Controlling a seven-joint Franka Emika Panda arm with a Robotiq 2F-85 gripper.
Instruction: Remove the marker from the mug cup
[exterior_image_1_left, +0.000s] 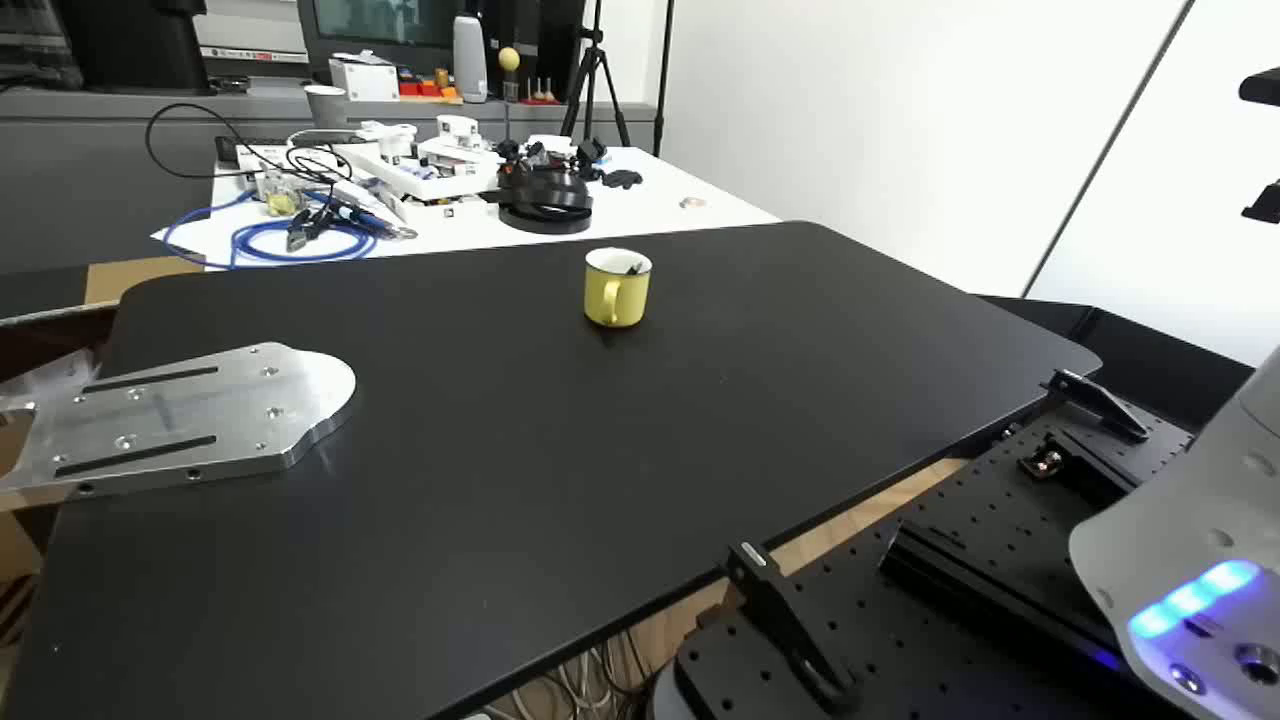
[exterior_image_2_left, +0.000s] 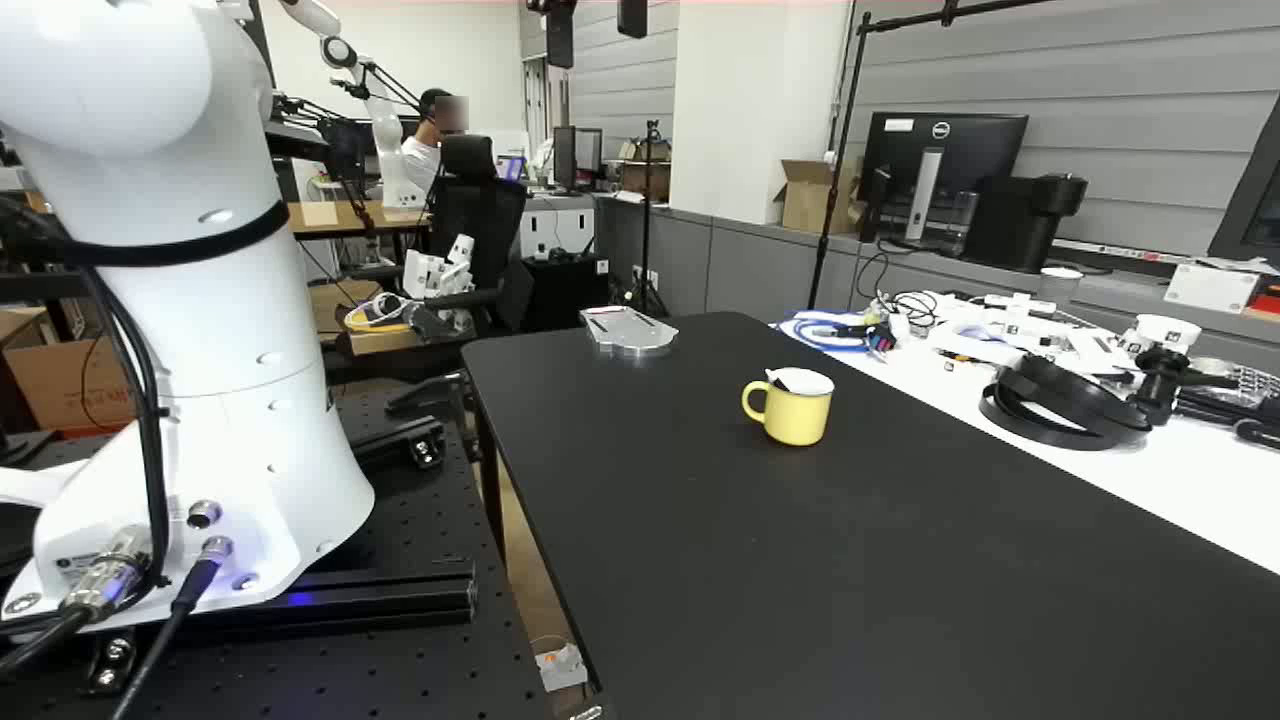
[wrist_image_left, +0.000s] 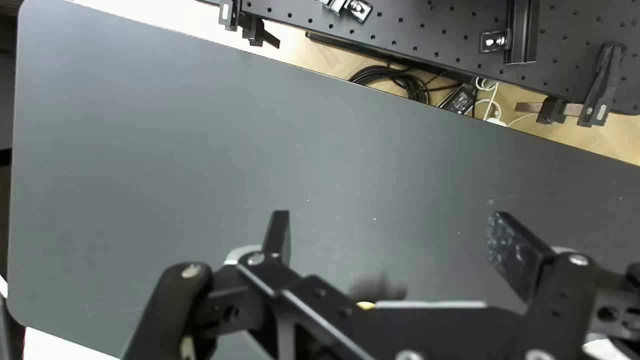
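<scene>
The yellow mug cup (exterior_image_1_left: 606, 297) stands upright towards the far side of the black table; it also shows in an exterior view (exterior_image_2_left: 797, 418). The dark end of the marker (exterior_image_1_left: 635, 268) shows just above the white rim and leans against it; the rest is hidden inside. In the wrist view my gripper (wrist_image_left: 390, 215) is open, with nothing between its fingers. Only a yellow sliver of the mug (wrist_image_left: 365, 305) shows there above the gripper's body, which hides the rest. Two dark shapes at an exterior view's top edge (exterior_image_2_left: 560, 35) look like my fingertips, high above the table.
A silver metal plate (exterior_image_1_left: 210, 410) lies at one end of the black table (exterior_image_1_left: 560, 500). A white table (exterior_image_1_left: 690, 215) with cables, white parts and a black round object (exterior_image_1_left: 545, 200) adjoins it. The arm's base (exterior_image_2_left: 250, 420) stands on a perforated black platform (exterior_image_2_left: 400, 650).
</scene>
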